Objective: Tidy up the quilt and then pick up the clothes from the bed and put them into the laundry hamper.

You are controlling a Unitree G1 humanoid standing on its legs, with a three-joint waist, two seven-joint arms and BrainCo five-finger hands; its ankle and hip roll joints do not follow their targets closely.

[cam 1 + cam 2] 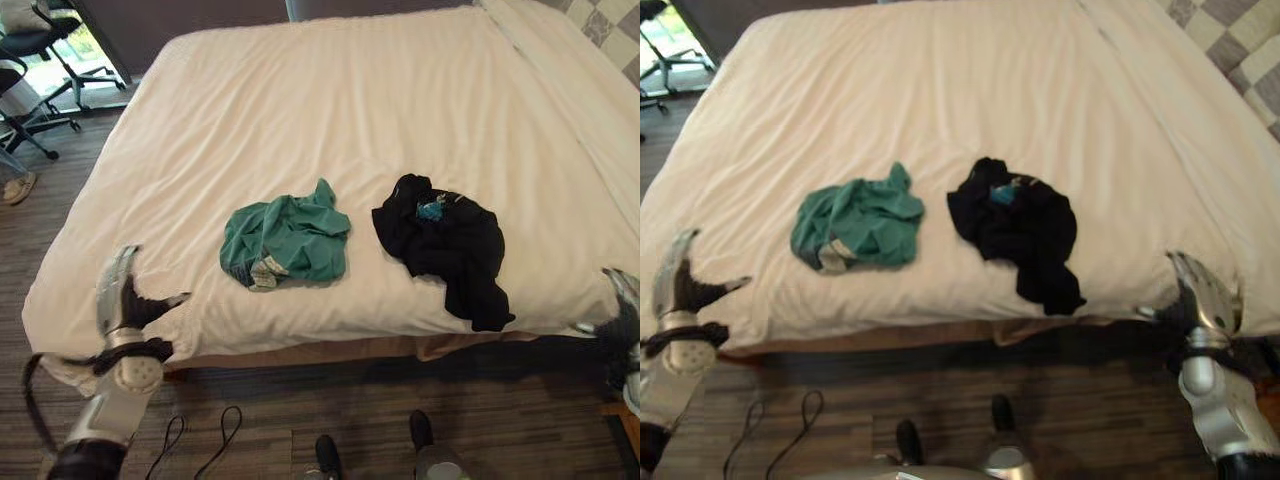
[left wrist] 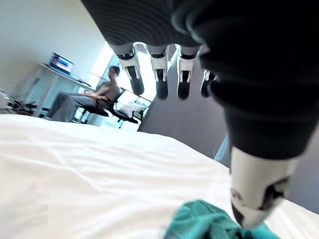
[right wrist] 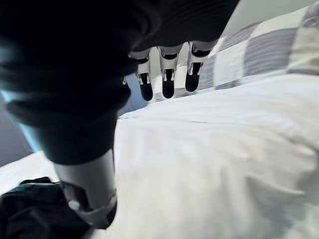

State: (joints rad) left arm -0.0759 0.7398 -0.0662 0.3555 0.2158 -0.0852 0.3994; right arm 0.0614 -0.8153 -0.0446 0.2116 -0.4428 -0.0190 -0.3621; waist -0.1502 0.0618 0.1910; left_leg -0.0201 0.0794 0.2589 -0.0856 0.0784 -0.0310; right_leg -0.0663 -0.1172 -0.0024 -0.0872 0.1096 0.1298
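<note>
A cream quilt (image 1: 360, 110) lies spread smooth over the bed. On its near half rest two crumpled garments: a green one (image 1: 285, 238) on the left and a black one (image 1: 445, 245) with a small blue patch on the right. My left hand (image 1: 125, 298) hovers at the bed's near left corner, fingers straight and thumb spread, holding nothing. At the near right corner my right hand (image 1: 1200, 290) is raised with straight fingers, also holding nothing. Both wrist views look across the quilt, with the green garment (image 2: 214, 224) and the black garment (image 3: 30, 209) low in them.
Office chairs (image 1: 45, 60) stand on the dark wood floor beyond the bed's far left corner. A person (image 2: 92, 97) sits by a desk near the window. A checkered pillow (image 1: 1230, 50) lies at the far right of the bed.
</note>
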